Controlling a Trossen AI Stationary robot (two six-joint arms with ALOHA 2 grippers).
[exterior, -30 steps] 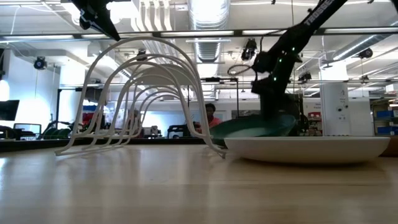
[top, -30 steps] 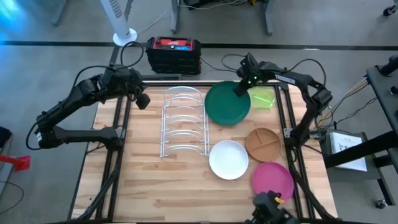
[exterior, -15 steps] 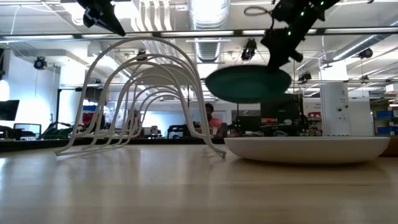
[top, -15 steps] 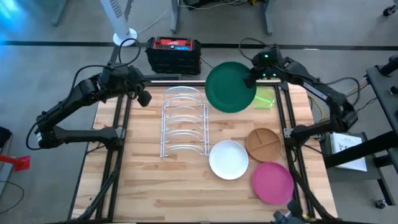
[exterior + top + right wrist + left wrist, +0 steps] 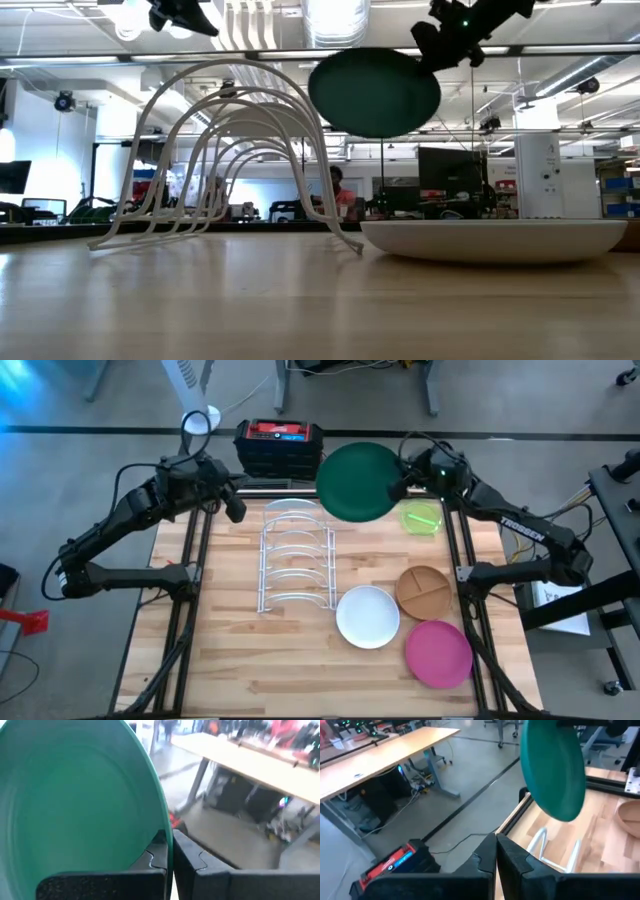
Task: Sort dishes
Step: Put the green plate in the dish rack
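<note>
My right gripper (image 5: 398,486) is shut on the large dark green plate (image 5: 357,481), held high above the table's far edge beside the white wire rack (image 5: 295,555). The plate also shows in the low view (image 5: 374,92), the left wrist view (image 5: 552,770) and the right wrist view (image 5: 75,805). The lime-green plate (image 5: 422,518), brown divided plate (image 5: 423,591), white plate (image 5: 367,616) and pink plate (image 5: 438,653) lie flat on the table's right half. My left gripper (image 5: 234,510) is shut and empty, raised over the table's far left corner. My right gripper pinches the dark green plate's rim (image 5: 164,832) between its two fingers, one on each face, at the plate's right edge (image 5: 393,488). The fingers come from the table's right. The plate is lifted clear of the table and tipped toward upright.
A black and red box (image 5: 279,446) stands on the floor just beyond the far edge. The rack fills the table's middle. Bare wood (image 5: 230,660) lies along the near edge and the left side. A person (image 5: 339,185) shows in the room behind.
My right gripper has lifted the dark green plate off the table, carried it up and toward the far edge and a little left, and tipped it from flat toward upright. My left gripper has shifted slightly toward the far edge.
</note>
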